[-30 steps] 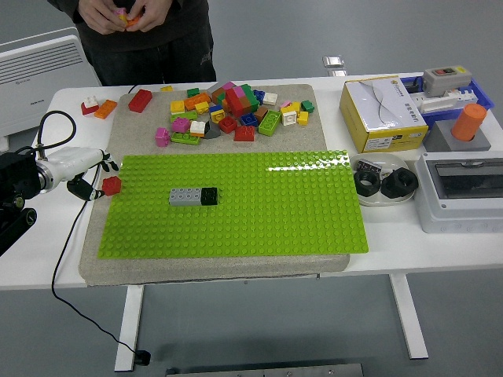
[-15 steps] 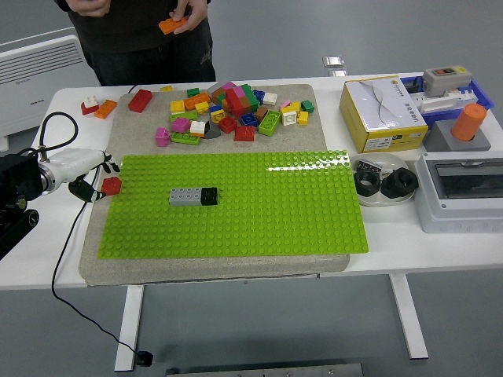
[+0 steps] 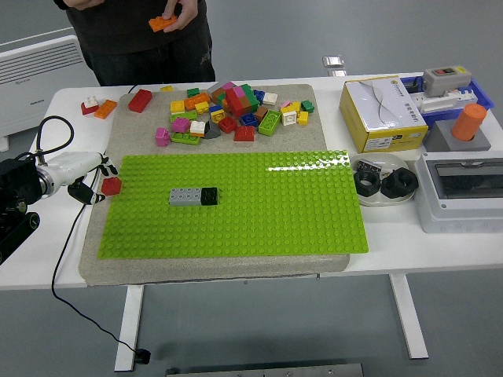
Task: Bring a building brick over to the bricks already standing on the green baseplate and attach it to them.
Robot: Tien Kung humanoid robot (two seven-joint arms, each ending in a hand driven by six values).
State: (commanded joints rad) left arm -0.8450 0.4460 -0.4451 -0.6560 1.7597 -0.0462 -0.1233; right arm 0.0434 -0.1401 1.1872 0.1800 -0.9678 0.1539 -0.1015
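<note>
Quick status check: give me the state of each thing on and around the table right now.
Left hand: open at red brick, at baseplate's left edge.
Grey and black bricks: joined, standing on baseplate.
Brick pile: loose, behind baseplate.
Person's hand: holding orange brick.

Grey and black bricks (image 3: 194, 196) on green baseplate (image 3: 259, 208).

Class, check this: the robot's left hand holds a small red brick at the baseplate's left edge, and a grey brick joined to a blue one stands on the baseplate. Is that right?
Two things are wrong. In the head view the brick joined to the grey brick is black, not blue. And the left hand doesn't hold the red brick yet: it is only next to it, at the left edge of the baseplate.
</note>
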